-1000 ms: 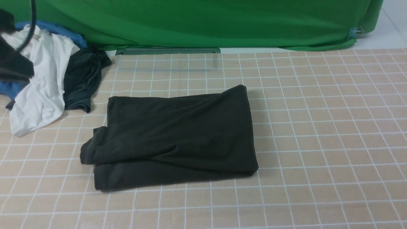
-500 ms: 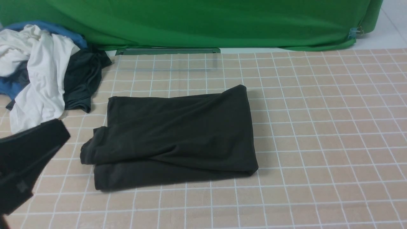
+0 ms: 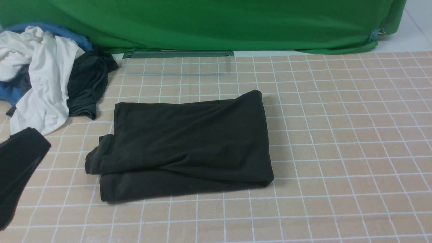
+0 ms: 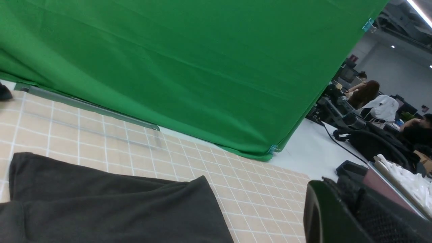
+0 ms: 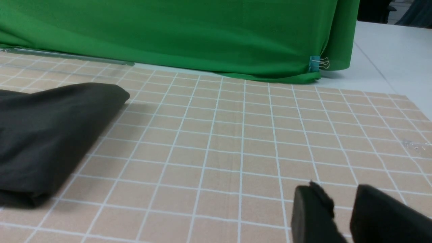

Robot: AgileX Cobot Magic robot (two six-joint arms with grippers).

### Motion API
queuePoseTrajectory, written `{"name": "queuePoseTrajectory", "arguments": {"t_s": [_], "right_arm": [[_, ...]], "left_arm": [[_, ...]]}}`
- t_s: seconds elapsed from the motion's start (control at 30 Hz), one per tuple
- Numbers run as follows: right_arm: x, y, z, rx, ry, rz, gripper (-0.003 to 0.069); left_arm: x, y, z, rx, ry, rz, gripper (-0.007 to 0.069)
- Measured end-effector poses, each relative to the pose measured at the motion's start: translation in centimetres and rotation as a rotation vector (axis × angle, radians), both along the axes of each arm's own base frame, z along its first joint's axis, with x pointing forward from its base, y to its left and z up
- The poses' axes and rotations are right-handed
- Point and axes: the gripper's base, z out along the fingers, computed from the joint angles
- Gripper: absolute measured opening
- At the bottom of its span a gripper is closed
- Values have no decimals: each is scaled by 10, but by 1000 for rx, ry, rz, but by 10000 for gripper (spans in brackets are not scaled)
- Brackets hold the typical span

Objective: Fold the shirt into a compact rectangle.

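Low at left, left gripper (image 3: 20,168) closed, beside folded shirt (image 3: 182,145).

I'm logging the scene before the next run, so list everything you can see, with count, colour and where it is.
folded long-sleeved shirt: one, black, middle of the mat
checked mat: one, tan with white lines, covering the table
backdrop cloth: one, green, far edge
heap of loose garments: several, white, blue, dark grey, far left corner
binder clips: two, teal, on the backdrop's right corner
left gripper: one, black, shut, beside the shirt
right gripper: one, black, jaws apart, over bare mat
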Motion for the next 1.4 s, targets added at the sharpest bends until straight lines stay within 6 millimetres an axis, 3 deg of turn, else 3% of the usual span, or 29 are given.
{"name": "queuePoseTrajectory", "arguments": {"t_s": [0.2,0.5,0.63,0.8,0.83,1.03,1.4], "right_arm": [[0,0,0,0,0,0,227],[0,0,0,0,0,0,239],[0,0,0,0,0,0,241],[0,0,0,0,0,0,239],[0,0,0,0,0,0,239],[0,0,0,0,0,0,240],[0,0,0,0,0,0,240]], "left_arm": [[2,5,-2,98,-16,63,18],[8,21,-18,103,-49,234,18],[6,29,-42,174,35,290,18],[12,42,-76,87,92,386,18],[13,44,-90,64,73,395,18],[14,43,-131,116,72,333,18],[14,41,-140,200,106,296,18]]}}
